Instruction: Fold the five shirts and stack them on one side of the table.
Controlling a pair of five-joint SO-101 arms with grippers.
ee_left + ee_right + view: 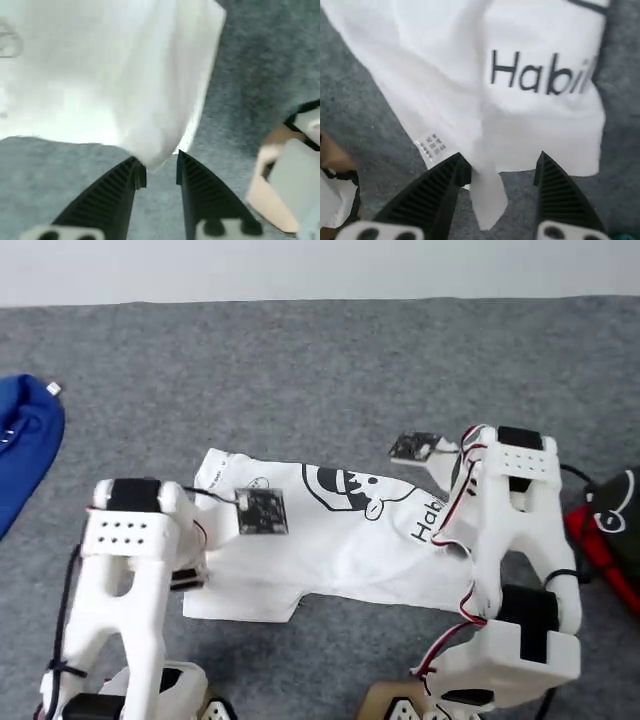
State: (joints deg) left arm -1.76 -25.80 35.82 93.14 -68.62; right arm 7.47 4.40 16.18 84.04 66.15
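Note:
A white shirt (340,540) with black print lies spread across the middle of the grey table (300,370). The left arm (130,540) stands at the shirt's near left edge. In its wrist view my left gripper (159,172) is open, and a corner of the white shirt (100,75) hangs down to the gap between its fingers. The right arm (515,530) stands over the shirt's right end. My right gripper (502,172) is partly open, with a fold of the white shirt (520,115) lying between its fingers, below the printed letters.
A blue shirt (25,440) lies bunched at the table's left edge. A red and black shirt (610,530) sits at the right edge, close behind the right arm. The arm bases (400,705) stand along the near edge. Bare grey table lies beyond the white shirt.

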